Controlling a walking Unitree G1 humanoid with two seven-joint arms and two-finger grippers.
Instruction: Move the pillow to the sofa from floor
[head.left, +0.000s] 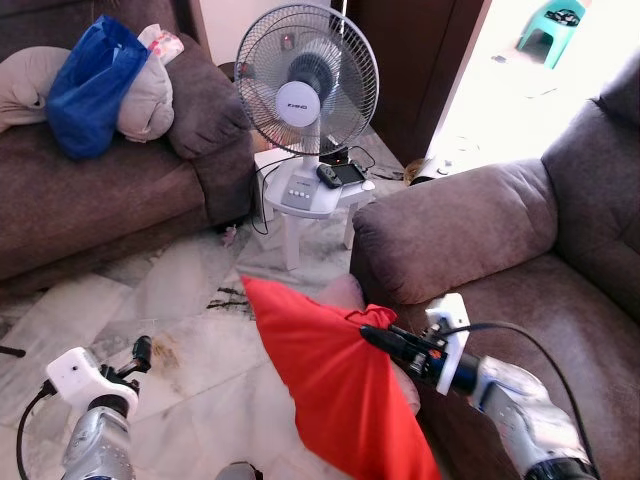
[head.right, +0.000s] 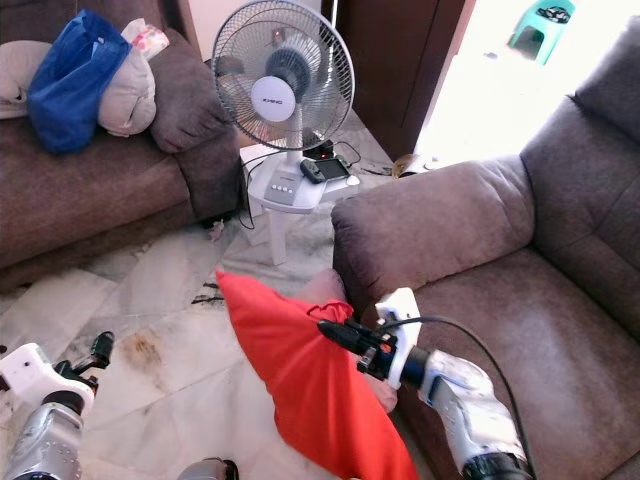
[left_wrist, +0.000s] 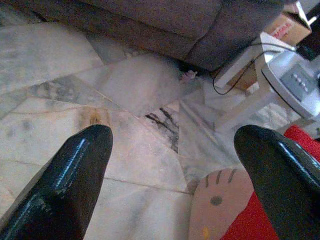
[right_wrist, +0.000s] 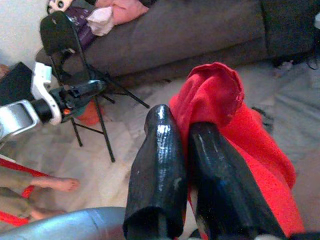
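Observation:
A red pillow (head.left: 330, 390) hangs off the floor by one bunched corner, just in front of the brown sofa's (head.left: 470, 230) armrest on the right. My right gripper (head.left: 375, 335) is shut on that corner; in the right wrist view red fabric (right_wrist: 220, 95) bulges past the closed fingertips (right_wrist: 165, 125). A pink cushion (left_wrist: 220, 200) with a cartoon face lies under the pillow's edge. My left gripper (head.left: 140, 355) hovers low at the left over the marble floor, open with nothing between its fingers (left_wrist: 80, 155).
A standing fan (head.left: 305, 80) rests on a white stool (head.left: 300, 200) with a trailing cord between two sofas. The left sofa (head.left: 110, 190) carries a blue bag (head.left: 90, 85) and grey cushions. A folding chair (right_wrist: 65, 40) and a person's bare feet (right_wrist: 55, 185) are nearby.

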